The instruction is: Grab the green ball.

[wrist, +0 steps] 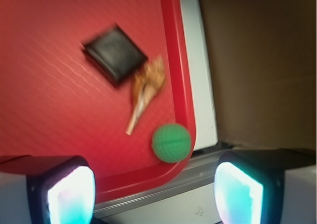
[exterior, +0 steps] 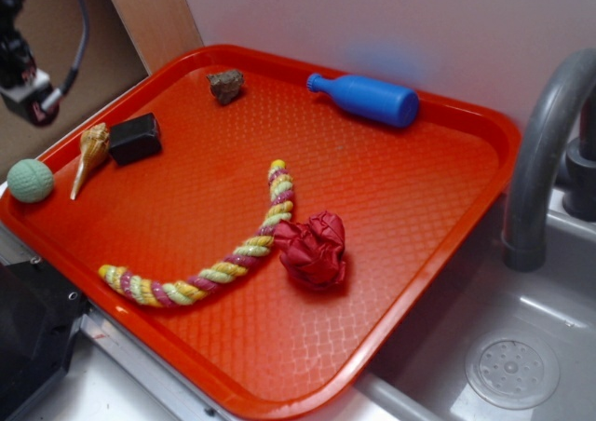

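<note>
The green ball (exterior: 31, 180) is small, pale mint green and finely textured. It rests in the left corner of the red tray (exterior: 410, 207), against the rim. In the wrist view the ball (wrist: 171, 142) lies in the tray corner, ahead of the fingers and nearer the right one. My gripper (wrist: 154, 194) is open and empty, high above the tray's edge. In the exterior view only part of the arm (exterior: 23, 76) shows at the top left, above and behind the ball.
A tan shell (exterior: 90, 156) and a black block (exterior: 135, 138) lie just right of the ball. A twisted rope toy (exterior: 219, 253), a red crumpled wad (exterior: 312, 249), a brown rock (exterior: 225, 85) and a blue bottle (exterior: 365, 98) lie on the tray. A sink with a grey faucet (exterior: 540, 142) is at the right.
</note>
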Available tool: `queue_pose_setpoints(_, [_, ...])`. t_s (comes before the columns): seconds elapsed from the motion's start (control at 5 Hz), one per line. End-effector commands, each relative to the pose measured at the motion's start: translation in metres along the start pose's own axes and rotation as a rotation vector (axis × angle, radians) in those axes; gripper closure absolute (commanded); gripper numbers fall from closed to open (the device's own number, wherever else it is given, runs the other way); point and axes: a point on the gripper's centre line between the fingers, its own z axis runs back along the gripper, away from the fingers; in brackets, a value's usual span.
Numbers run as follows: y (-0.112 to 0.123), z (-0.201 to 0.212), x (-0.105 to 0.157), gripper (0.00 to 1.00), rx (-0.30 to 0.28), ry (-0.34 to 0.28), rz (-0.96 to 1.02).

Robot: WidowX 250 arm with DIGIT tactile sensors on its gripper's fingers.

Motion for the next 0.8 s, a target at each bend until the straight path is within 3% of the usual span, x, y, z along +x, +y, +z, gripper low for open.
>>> queue_pose_setpoints(0.0, [0.022, -0.07, -0.011, 0.0, -0.071, 0.141, 0.117])
queue_pose_setpoints(0.2, [0.038, -0.087, -0.015, 0.0, -0.107, 0.222, 0.302])
queue_pose_setpoints(0.4, [0.034, -0.092, -0.013, 0.53, -0.056, 0.182, 0.339])
queue_pose_setpoints(0.6, [0.032, -0.089, -0.013, 1.0, -0.055, 0.146, 0.335])
